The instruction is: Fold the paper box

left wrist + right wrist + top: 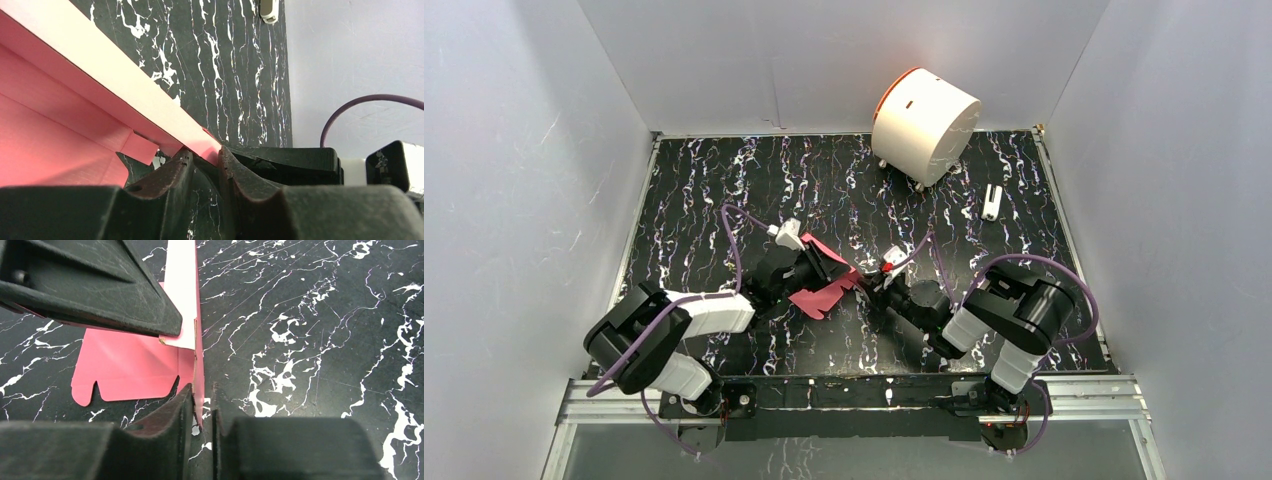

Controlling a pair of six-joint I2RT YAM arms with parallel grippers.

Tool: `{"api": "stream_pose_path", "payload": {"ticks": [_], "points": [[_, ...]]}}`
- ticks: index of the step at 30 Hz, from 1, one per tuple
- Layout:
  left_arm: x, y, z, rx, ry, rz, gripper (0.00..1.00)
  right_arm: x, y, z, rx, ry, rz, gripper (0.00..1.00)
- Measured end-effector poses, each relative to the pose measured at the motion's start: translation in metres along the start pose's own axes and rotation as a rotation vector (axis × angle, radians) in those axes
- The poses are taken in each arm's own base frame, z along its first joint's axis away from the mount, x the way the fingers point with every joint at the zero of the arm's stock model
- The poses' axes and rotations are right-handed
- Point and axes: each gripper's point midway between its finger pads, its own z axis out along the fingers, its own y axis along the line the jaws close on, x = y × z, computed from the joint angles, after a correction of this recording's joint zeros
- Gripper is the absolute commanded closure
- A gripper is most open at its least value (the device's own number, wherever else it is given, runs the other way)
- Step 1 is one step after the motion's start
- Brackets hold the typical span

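Note:
The paper box [824,288] is a pink-red die-cut sheet, partly folded, raised off the black marbled table between the two arms. My left gripper [812,266] holds it near its right end. In the left wrist view a pale flap edge of the paper box [100,65] runs down into my left gripper [204,152], whose fingertips press on it from both sides. In the right wrist view a flap of the paper box [130,370] stands on edge inside my right gripper [202,390]. It touches the left finger, and a thin gap shows at the right finger [216,395].
A large white cylinder with an orange rim [924,125] lies on its side at the back. A small white object [992,202] lies to its right near the wall. White walls enclose the table on three sides.

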Motion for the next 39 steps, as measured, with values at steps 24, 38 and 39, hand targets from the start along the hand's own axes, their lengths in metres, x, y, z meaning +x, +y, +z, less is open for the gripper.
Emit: {"api": "stream_pose_path", "payload": {"ticks": [24, 38, 39], "points": [[-0.005, 0.017, -0.001, -0.004, -0.051, 0.353, 0.94, 0.001, 0.008, 0.003, -0.058, 0.009, -0.011, 0.92], [-0.014, 0.028, -0.002, -0.031, -0.181, 0.711, 0.81, -0.002, 0.014, 0.006, -0.089, 0.020, -0.010, 0.92], [-0.014, 0.030, -0.002, -0.038, -0.185, 0.722, 0.80, -0.002, 0.014, 0.006, -0.089, 0.021, -0.010, 0.92]]}}
